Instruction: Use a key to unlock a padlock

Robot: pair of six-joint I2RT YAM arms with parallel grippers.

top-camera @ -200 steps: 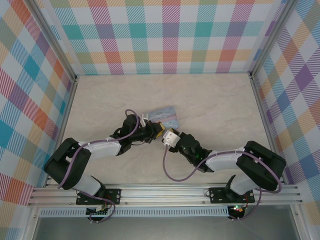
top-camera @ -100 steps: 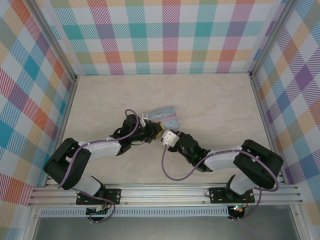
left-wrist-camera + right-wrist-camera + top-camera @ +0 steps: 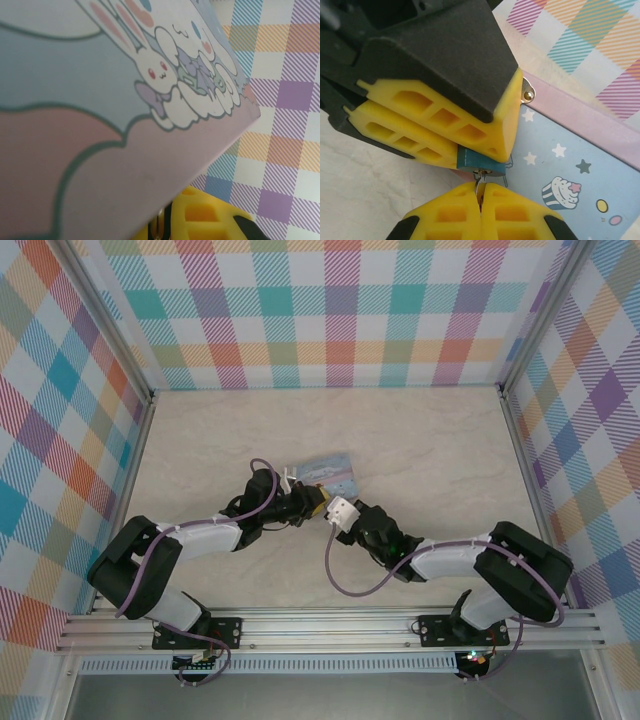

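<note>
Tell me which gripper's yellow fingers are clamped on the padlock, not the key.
The left gripper, upper in the right wrist view: its fingers clamp the bluish padlock, while the right gripper pinches the thin key.

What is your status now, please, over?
Left pincer shut on padlock. Right pincer shut on key, tip at the padlock's brass face. Tin just behind, not between them.
</note>
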